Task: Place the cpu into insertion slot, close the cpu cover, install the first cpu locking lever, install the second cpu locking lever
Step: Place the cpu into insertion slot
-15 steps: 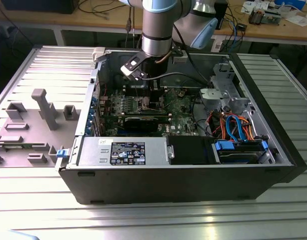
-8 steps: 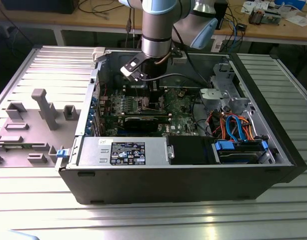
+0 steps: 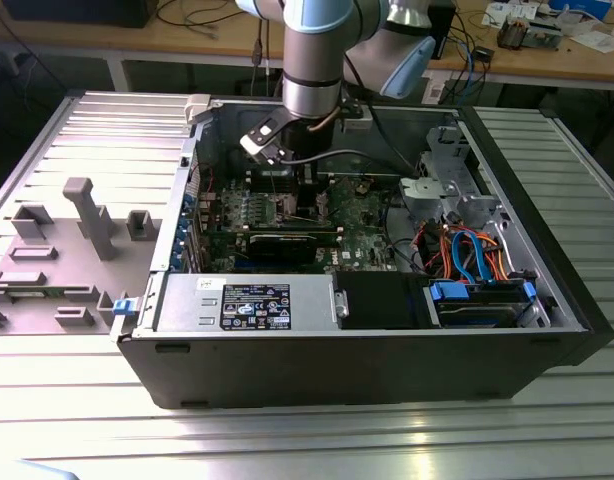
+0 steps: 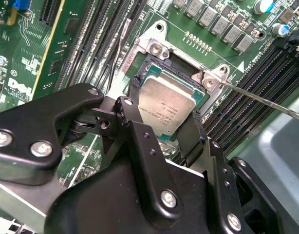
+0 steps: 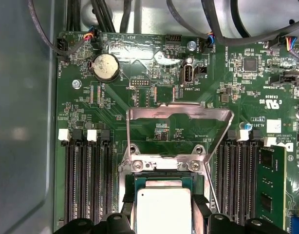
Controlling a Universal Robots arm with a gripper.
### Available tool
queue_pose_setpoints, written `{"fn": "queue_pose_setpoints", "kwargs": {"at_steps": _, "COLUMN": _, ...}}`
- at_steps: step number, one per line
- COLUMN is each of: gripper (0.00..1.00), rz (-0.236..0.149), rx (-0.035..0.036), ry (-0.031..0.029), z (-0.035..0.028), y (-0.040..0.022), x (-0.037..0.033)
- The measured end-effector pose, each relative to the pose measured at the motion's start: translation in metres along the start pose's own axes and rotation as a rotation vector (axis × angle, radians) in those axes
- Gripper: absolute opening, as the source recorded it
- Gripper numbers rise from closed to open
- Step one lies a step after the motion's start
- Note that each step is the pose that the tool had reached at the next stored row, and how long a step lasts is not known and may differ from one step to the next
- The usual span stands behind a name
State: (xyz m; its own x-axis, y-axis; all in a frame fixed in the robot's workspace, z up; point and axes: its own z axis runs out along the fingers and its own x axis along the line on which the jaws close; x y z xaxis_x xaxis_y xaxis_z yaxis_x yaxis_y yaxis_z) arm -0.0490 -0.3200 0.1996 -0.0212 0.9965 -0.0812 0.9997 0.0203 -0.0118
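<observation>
i see the arm (image 3: pixel 312 60) reaching down into the open computer case (image 3: pixel 387 370) in the exterior view, wrist low over the motherboard (image 3: pixel 372 215). gripper (image 4: pixel 166 108) is closed narrow on the cpu (image 4: pixel 171 114), black fingers (image 4: pixel 192 136) against two opposite edges in the second wrist view. cpu is silver top up, right over the insertion slot (image 4: pixel 164 68), and a strip of the dark contact field shows past one edge. can't tell if it's fully seated or just above the contacts. cpu cover (image 5: pixel 178 112) is swung open, standing back from the socket on its hinge, green board visible through its window in the first wrist view. one locking lever (image 4: pixel 261 100) sticks out unlatched from a socket corner across the memory slots (image 4: pixel 242 122), other lever (image 4: pixel 121 48) lies loose along the opposite side. coin battery (image 5: pixel 104 67) sits beyond the cover, and a green memory stick (image 5: pixel 272 185) stands in a slot off to one side
</observation>
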Motion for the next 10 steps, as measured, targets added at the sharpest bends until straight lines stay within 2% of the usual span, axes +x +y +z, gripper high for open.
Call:
{"fn": "queue_pose_setpoints", "kwargs": {"at_steps": 6, "gripper": 0.55, "rz": 0.003, "rx": 0.0001, "ry": 0.0006, "z": 0.0011, "y": -0.0001, "x": -0.0009}}
{"fn": "queue_pose_setpoints", "kwargs": {"at_steps": 8, "gripper": 0.55, "rz": 0.004, "rx": 0.0001, "ry": 0.0034, "z": 0.0014, "y": -0.0001, "x": -0.003}}
{"fn": "queue_pose_setpoints", "kwargs": {"at_steps": 10, "gripper": 0.55, "rz": 0.004, "rx": 0.0002, "ry": 0.0101, "z": 0.0013, "y": 0.0, "x": -0.005}}
